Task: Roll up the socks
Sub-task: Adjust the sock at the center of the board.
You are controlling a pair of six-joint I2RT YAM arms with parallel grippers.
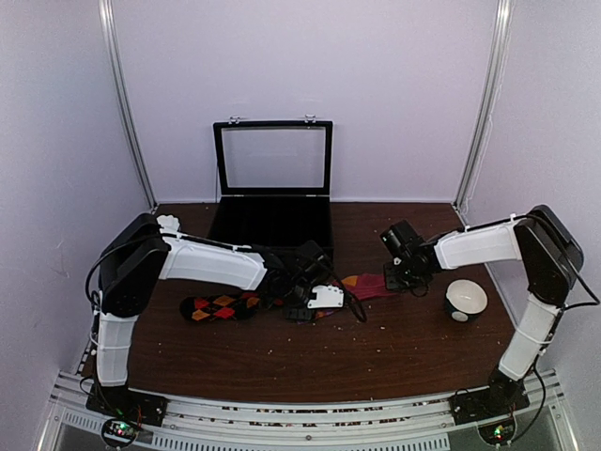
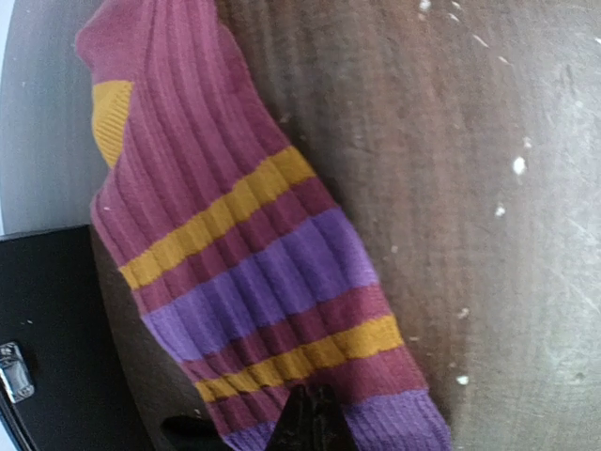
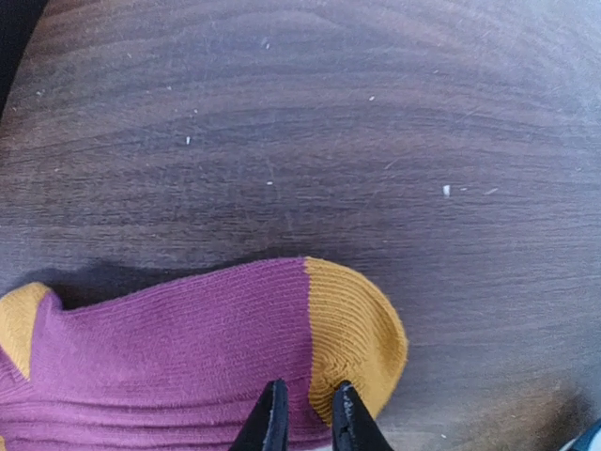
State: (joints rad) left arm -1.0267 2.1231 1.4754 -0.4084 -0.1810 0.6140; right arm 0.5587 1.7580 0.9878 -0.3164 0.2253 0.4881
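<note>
Black argyle sock point(image 1: 221, 306) lies flat, left of the pink striped sock point(image 1: 369, 285).

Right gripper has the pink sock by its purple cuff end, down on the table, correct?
No. The right gripper holds the pink sock by its orange toe, not its purple cuff end, down on the table. The right wrist view shows it.

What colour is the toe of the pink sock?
The toe is orange; it shows clearest in the right wrist view.
</note>
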